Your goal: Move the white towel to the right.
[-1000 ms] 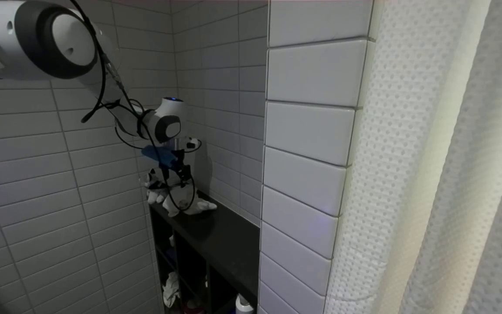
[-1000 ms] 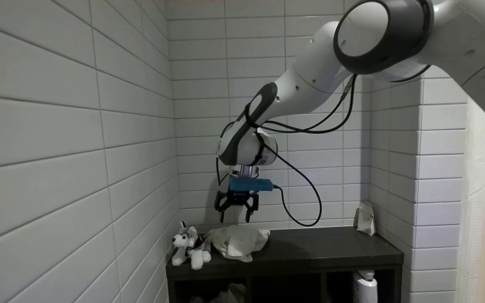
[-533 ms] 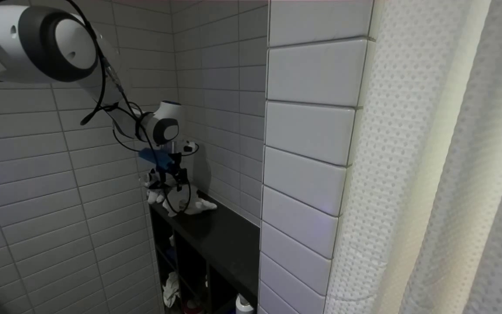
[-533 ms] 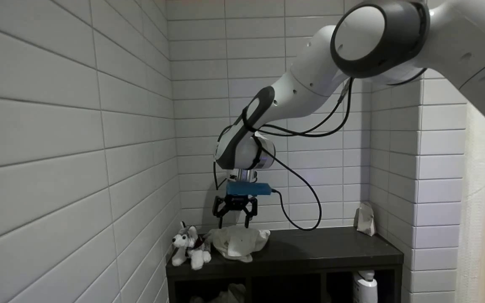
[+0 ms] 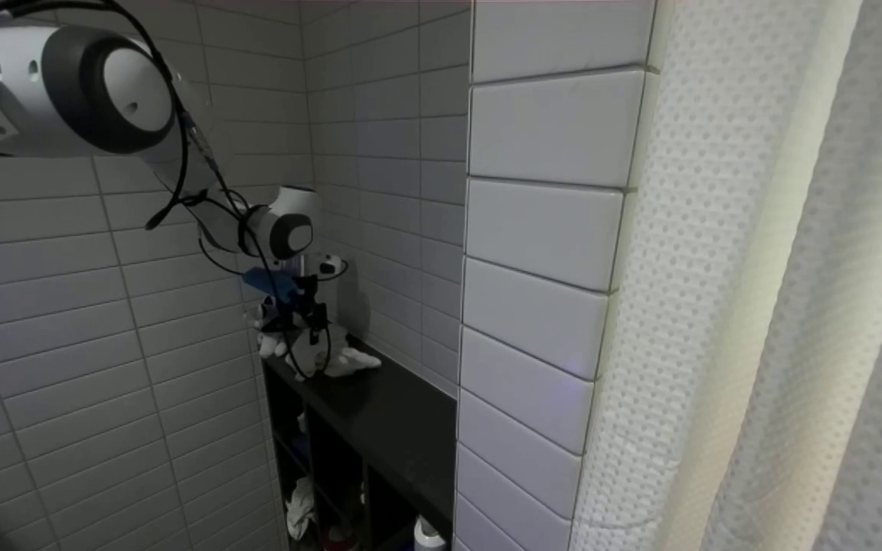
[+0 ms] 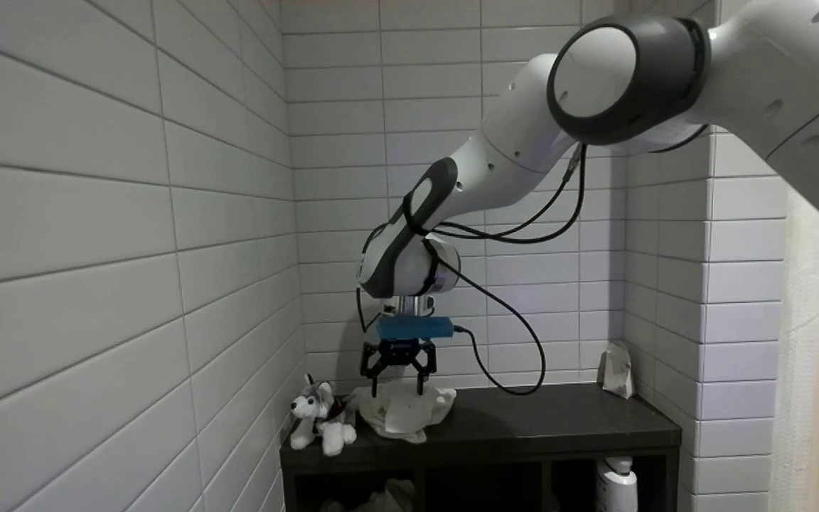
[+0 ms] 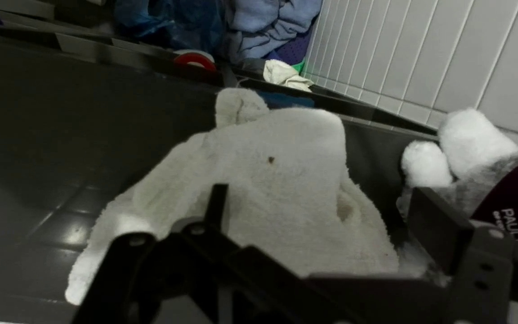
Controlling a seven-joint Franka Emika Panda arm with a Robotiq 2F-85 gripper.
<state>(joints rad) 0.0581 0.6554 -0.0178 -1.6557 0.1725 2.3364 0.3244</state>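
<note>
The white towel [image 6: 409,414] lies crumpled on the left part of the dark shelf top [image 6: 537,418]. It also shows in an exterior view [image 5: 343,361], partly behind the gripper and cable. In the wrist view the towel [image 7: 281,180] has a small brown spot and fills most of the space below the jaws. My gripper [image 6: 397,390] is open and points down over the towel, with nothing held. In the wrist view the gripper [image 7: 320,189] has one finger over the towel and the other beyond its edge, near the plush dog. Whether the fingertips touch the towel cannot be told.
A plush husky [image 6: 323,416] sits close beside the towel, against the tiled wall [image 6: 239,334]; it also shows in the wrist view [image 7: 475,148]. A paper bag [image 6: 617,370] stands at the shelf's far right. A white bottle [image 6: 617,487] and cloths [image 6: 384,498] are in compartments below.
The arm and gripper have moved down, and slightly left in an exterior view, so the fingertips now overlap the towel's upper part. The towel and plush dog have not moved. The gripper stays open.
</note>
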